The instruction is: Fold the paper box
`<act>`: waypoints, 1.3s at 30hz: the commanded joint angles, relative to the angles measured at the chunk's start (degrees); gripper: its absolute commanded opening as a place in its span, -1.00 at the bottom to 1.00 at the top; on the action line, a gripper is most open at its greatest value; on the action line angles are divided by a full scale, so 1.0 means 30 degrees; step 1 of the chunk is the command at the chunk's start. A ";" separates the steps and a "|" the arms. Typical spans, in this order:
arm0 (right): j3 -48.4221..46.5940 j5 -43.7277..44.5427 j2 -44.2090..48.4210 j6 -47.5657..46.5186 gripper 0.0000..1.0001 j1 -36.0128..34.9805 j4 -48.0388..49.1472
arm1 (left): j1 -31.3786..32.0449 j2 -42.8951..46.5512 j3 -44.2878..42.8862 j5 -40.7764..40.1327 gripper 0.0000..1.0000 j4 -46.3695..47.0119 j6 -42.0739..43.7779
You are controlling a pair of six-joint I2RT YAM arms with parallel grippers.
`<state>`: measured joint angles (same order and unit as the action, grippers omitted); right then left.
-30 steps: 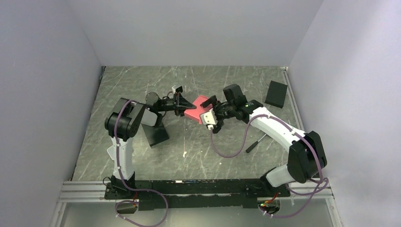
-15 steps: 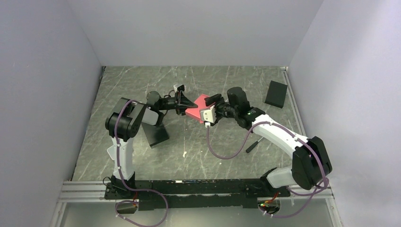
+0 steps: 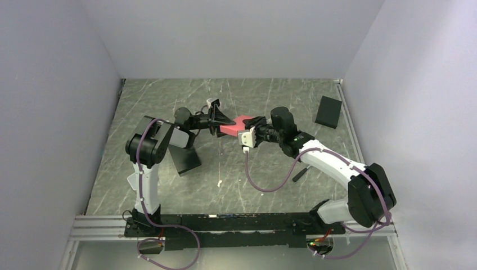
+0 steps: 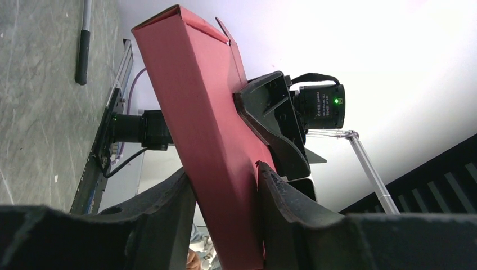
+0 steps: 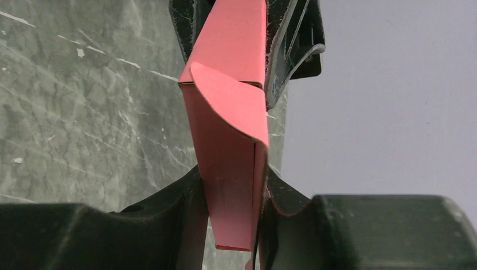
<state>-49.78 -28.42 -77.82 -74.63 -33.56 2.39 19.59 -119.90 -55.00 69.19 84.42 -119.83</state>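
Note:
The red-pink paper box (image 3: 234,127) hangs in the air above the middle of the table, stretched between both arms. In the right wrist view the box (image 5: 228,118) has a curved flap folded over its end. My right gripper (image 5: 230,183) is shut on it, and both fingers press its sides. From the left, my left gripper (image 3: 218,119) reaches the other end. In the left wrist view the box (image 4: 197,90) slants between that gripper's (image 4: 222,174) jaws. One finger (image 4: 281,197) lies against it. The other finger (image 4: 169,208) meets it only at the tip, with a wedge of light below.
A black rectangular box (image 3: 328,111) lies at the back right by the wall. A black block (image 3: 185,160) stands next to the left arm. A black-handled tool (image 3: 300,171) lies under the right arm, and a small white scrap (image 3: 219,183) sits nearer the front.
My right gripper has closed from wide open onto the box's right end. The box has turned more level and shifted slightly back. My left jaws have widened.

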 commanded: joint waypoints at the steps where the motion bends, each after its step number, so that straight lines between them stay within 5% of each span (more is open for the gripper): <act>1: 0.0326 0.0232 0.0787 0.1001 -0.35 -0.0121 0.1883 | 0.0108 -0.0131 -0.0541 -0.0369 -0.01 0.1566 -0.3967; 11: -0.0206 -0.0777 0.1249 0.3443 -0.46 0.0263 0.0890 | -0.1564 0.0901 0.0092 -0.1332 0.44 0.1544 -0.2439; 15: -0.0627 -0.1623 0.1484 0.4319 -0.48 0.0460 -0.0423 | -0.2647 0.1768 0.0593 -0.1313 0.98 0.1508 -0.1325; 21: -0.1039 -0.2959 0.1950 0.6074 -0.48 0.0656 -0.2807 | -0.4838 0.3642 0.1668 -0.1757 0.99 0.1440 0.1282; 25: -0.1949 -0.4368 0.1963 0.8444 -0.48 0.1070 -0.4965 | -0.5527 0.6231 0.2336 -0.2071 0.99 -0.1692 0.6651; 30: -0.2888 -0.6930 0.1685 1.2642 -0.49 0.2365 -0.6578 | -0.5535 1.2225 0.3023 -0.4456 0.99 -1.2930 1.8331; 32: -0.3456 -0.8102 0.1210 1.4121 -0.50 0.2941 -0.7299 | -0.5521 1.4638 0.3870 -0.6550 0.99 -1.5029 2.2390; 35: -0.4157 -0.9586 0.0397 1.5965 -0.51 0.3539 -0.8226 | -0.5506 1.7603 0.6028 -0.9386 0.99 -1.5008 2.3963; 39: -0.4486 -1.1795 -0.0762 1.8922 -0.52 0.4216 -0.8175 | -0.5165 1.7343 0.7909 -0.6784 0.95 -0.9768 2.3821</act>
<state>-60.45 -53.10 -77.21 -30.09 -22.48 -20.62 2.98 -65.14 -35.77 48.05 48.42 -57.32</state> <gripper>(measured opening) 0.323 0.995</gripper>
